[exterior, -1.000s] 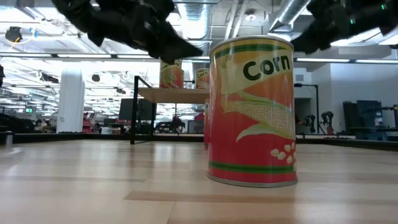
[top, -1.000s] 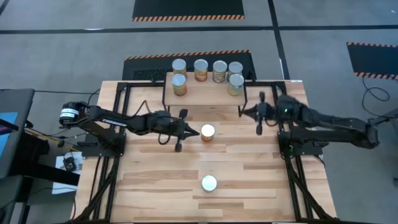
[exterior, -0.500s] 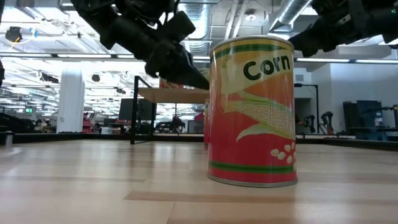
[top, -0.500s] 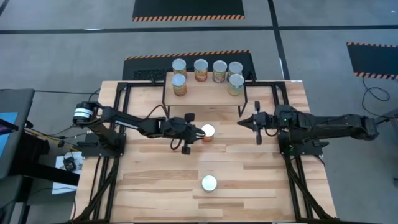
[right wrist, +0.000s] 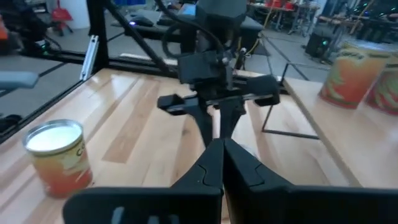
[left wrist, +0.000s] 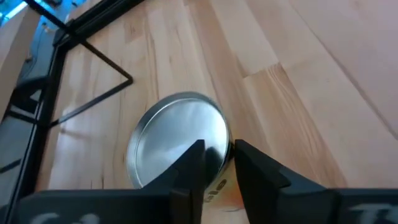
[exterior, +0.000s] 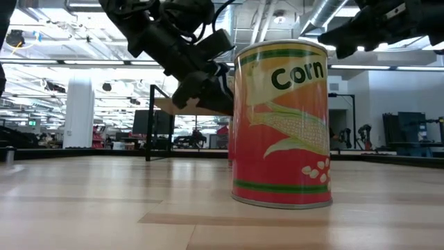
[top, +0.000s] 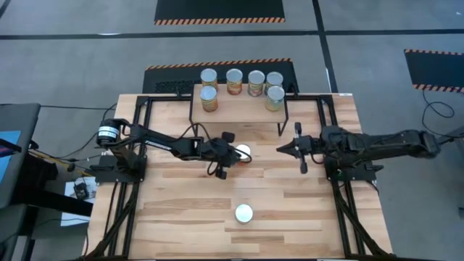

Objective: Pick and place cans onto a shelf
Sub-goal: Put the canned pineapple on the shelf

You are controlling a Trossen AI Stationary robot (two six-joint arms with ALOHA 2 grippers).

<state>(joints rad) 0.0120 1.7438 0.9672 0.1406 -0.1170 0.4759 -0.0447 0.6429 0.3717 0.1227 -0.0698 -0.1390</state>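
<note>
One can [top: 244, 151] stands upright in the middle of the table; its silver lid [left wrist: 177, 140] shows left of centre in the left wrist view. My left gripper [left wrist: 219, 148] slants down onto it from the table's left, slightly open, one finger over the lid and one outside the wall. A second can [top: 243, 213], labelled Corn [exterior: 281, 125], stands near the front edge. Several cans stand on the shelf [top: 239, 110] at the far side. My right gripper [top: 280, 149] hovers shut to the right of the middle can, holding nothing. My left gripper has its two fingers on either side of the middle can's rim [left wrist: 227, 135], on the side facing the arm. They slant down from the table's left. Whether the fingertips [left wrist: 198, 152] touch the rim I cannot tell. The can stands upright on the table.
The shelf's thin black legs [top: 283, 123] stand just beyond both grippers. Black frame bars [top: 141, 145] run along the table's left and right sides. Bare wood lies between the two loose cans and around the near one.
My left gripper has gone toward the table's right and down onto the middle can, tipping further downward and rolling. My right gripper has swung from beside the shelf's leg toward the table's near edge. The cans have not moved.
</note>
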